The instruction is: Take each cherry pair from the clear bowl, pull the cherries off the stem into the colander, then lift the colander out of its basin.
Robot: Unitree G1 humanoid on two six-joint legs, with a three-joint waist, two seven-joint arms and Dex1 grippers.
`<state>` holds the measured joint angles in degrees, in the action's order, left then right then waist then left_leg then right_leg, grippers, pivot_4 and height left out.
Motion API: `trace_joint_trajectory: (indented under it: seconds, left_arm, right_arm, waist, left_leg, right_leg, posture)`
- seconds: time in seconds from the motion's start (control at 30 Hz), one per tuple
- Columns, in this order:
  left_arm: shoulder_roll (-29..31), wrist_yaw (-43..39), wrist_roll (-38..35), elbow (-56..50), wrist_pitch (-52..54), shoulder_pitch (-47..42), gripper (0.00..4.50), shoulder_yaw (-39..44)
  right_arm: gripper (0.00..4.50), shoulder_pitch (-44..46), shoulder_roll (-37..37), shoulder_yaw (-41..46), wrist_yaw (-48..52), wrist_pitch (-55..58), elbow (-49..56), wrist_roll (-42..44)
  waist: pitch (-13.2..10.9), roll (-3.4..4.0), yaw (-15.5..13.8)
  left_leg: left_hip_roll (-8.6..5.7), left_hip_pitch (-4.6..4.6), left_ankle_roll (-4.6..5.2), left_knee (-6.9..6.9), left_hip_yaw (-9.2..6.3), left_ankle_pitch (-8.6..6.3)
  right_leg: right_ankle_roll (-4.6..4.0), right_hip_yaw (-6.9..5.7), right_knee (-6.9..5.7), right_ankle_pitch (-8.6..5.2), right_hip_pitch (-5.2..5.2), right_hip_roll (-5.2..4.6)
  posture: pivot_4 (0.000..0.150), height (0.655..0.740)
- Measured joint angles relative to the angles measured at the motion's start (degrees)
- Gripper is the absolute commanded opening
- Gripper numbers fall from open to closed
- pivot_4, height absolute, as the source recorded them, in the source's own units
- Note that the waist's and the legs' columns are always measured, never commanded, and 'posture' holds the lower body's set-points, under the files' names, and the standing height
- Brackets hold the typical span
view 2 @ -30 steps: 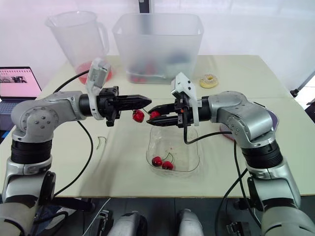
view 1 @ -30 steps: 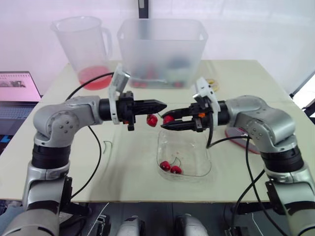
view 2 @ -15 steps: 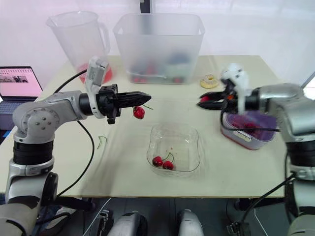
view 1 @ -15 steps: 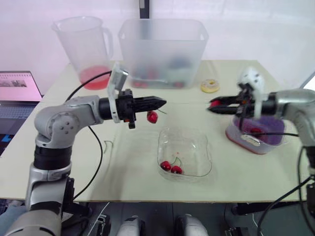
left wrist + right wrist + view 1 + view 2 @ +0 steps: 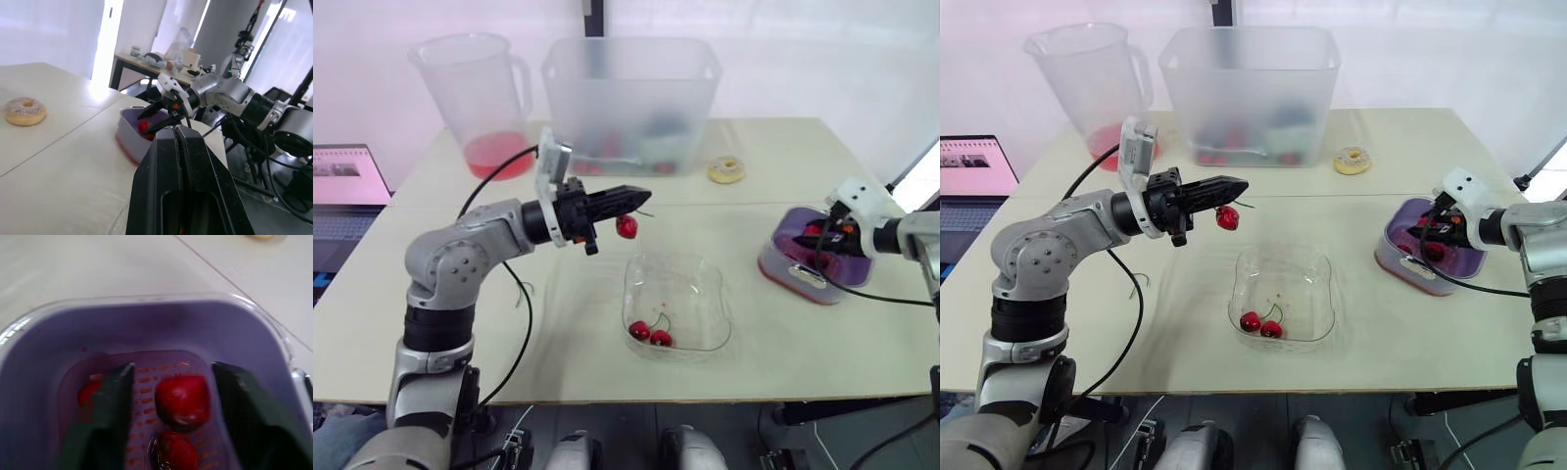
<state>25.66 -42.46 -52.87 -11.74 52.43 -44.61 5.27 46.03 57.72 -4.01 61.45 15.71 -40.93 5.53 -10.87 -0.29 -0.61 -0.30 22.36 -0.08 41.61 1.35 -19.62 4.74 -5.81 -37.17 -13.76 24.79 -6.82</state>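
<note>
Head views: left gripper (image 5: 641, 195) at centre-left of the frame, pointing level toward frame right, tips pressed together on the stem (image 5: 632, 211) of a hanging cherry (image 5: 626, 227), just above and left of the clear bowl (image 5: 705, 266). In the bowl's lower-left corner, one cherry pair (image 5: 649, 334). At far right, right gripper (image 5: 822, 236) dipped over the purple colander (image 5: 795, 217), itself seated in its basin (image 5: 785, 278).

Left wrist view: black fingers (image 5: 161, 161) closed flat against each other, aimed toward the colander and the other gripper, both well apart from them.

Right wrist view: fingers (image 5: 110, 401) spread wide, a loose cherry (image 5: 182, 400) between them inside the colander, touched by neither.

Judged for the next pull: hanging cherry well off to frame left of the right gripper, stem sticking out nearly level to frame right beside the left tips. Hence a level reach across by the right arm, closing on the fruit from the side.
</note>
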Motion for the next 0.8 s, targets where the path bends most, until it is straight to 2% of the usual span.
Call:
trace_joint_trajectory:
  seconds: [0.03, 0.07, 0.13, 0.23, 0.37, 0.47, 0.57, 0.67, 0.8]
  left_arm:
    - [0.0, 0.2, 0.0, -0.2, -0.2, 0.0, 0.0, 0.0]
    - [-0.1, 0.3, 0.1, -0.4, -0.3, 0.0, 0.0, 0.0]
    - [-0.4, 0.8, 0.1, -0.3, -0.4, -0.1, 0.0, 0.0]
    - [-0.9, 1.5, -0.1, 0.2, -0.5, -0.7, 0.0, 0.2]
    - [-1.2, 1.9, -0.4, 1.8, -0.4, -2.5, 0.0, 0.6]
    - [-2.1, 2.5, -1.7, 3.1, -0.1, -3.7, 0.0, 1.7]
    - [-3.0, 2.5, -2.5, 3.9, 0.0, -4.6, 0.0, 1.8]
    - [-3.5, 2.4, -2.9, 3.9, 0.5, -5.5, 0.0, 1.7]
    - [-3.9, 2.3, -3.1, 3.9, 1.1, -5.9, 0.0, 0.9]
  right_arm:
    - [4.28, 0.5, 0.0, 0.0, 0.1, -0.4, -0.6, -0.5]
    - [4.46, 1.1, 0.0, 0.0, 0.1, -0.6, -1.0, -0.8]
    - [4.46, 2.6, 0.3, 0.0, 1.1, -0.6, -0.3, -1.7]
    - [4.46, 4.1, 2.6, 0.0, 5.6, 3.7, 7.4, -1.2]
    - [4.46, 8.2, 1.7, 3.4, 9.7, 16.3, 20.9, 6.9]
    - [4.46, 9.2, -3.5, 7.2, 10.2, 30.2, 34.0, 18.8]
    - [4.46, 6.7, -12.5, 7.6, 6.8, 38.5, 46.4, 28.1]
    - [4.46, 5.2, -21.6, 7.3, 0.5, 42.6, 49.8, 32.8]
    - [4.46, 5.1, -25.9, 7.1, -4.2, 44.0, 51.9, 35.6]
  waist:
    - [0.0, 0.0, -0.1]
    - [0.0, 0.0, -0.1]
    - [0.0, 0.01, -0.1]
    - [0.0, 0.07, -0.1]
    - [0.0, 0.08, 0.1]
    - [0.0, 0.07, 0.0]
    - [0.0, 0.05, -0.2]
    - [0.0, 0.05, -0.5]
    - [0.0, 0.05, -0.3]
  left_leg:
    - [-0.01, 0.02, 0.0, 0.03, -0.01, 0.0]
    - [-0.01, 0.02, 0.0, 0.05, -0.02, 0.0]
    - [-0.01, 0.02, 0.0, 0.07, -0.03, 0.0]
    - [0.0, 0.02, 0.0, 0.05, -0.06, 0.0]
    - [0.05, 0.0, -0.01, 0.05, -0.09, 0.0]
    - [0.05, 0.01, -0.01, 0.06, -0.15, 0.0]
    - [0.01, 0.04, -0.01, 0.15, -0.25, 0.0]
    - [-0.1, 0.09, -0.01, 0.26, -0.3, 0.0]
    - [-0.12, 0.09, 0.0, 0.23, -0.34, 0.0]
  right_leg:
    - [0.0, 0.0, 0.0, 0.0, 0.0, -0.01]
    - [0.0, 0.0, 0.0, 0.0, -0.01, -0.01]
    - [0.0, 0.0, -0.01, 0.0, -0.01, -0.01]
    - [0.0, -0.01, -0.01, 0.0, -0.01, 0.01]
    - [0.0, -0.05, -0.01, 0.0, -0.02, 0.05]
    - [0.0, -0.08, -0.01, 0.0, -0.04, 0.03]
    - [0.0, -0.19, -0.02, 0.0, -0.12, -0.01]
    - [0.0, -0.21, -0.04, 0.01, -0.17, -0.08]
    - [0.0, -0.22, -0.02, 0.01, -0.17, -0.06]
  posture:
    - [0.15, 0.6886]
    - [0.15, 0.6886]
    - [0.15, 0.6886]
    - [0.15, 0.6886]
    - [0.15, 0.6886]
    - [0.15, 0.6886]
    - [0.15, 0.6886]
    - [0.15, 0.6886]
    - [0.15, 0.6886]
